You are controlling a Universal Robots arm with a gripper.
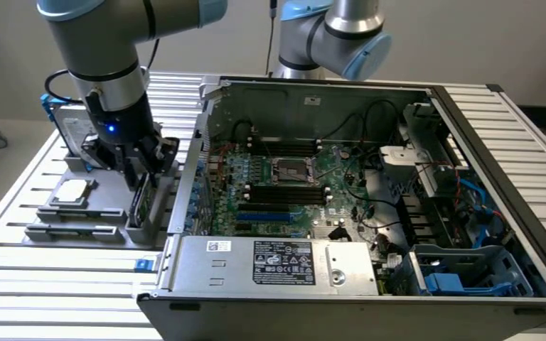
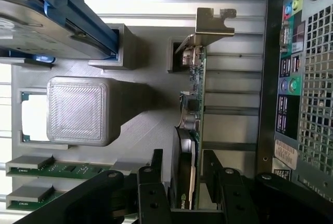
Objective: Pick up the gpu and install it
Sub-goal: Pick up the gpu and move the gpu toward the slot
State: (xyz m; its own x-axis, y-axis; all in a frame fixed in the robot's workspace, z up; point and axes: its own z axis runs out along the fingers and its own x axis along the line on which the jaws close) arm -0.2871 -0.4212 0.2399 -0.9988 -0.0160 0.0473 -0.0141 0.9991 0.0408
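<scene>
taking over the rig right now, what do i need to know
Gripper: jaws open, lowered to either side of the gpu, not closed on it.
Gpu: stands on edge in its slot of the grey holder, which sits beside the open computer case, on the exterior view's left.
Done: gripper lined up on the card.
Left: the pickup and the install; the card is not lifted and not in the case.
</scene>
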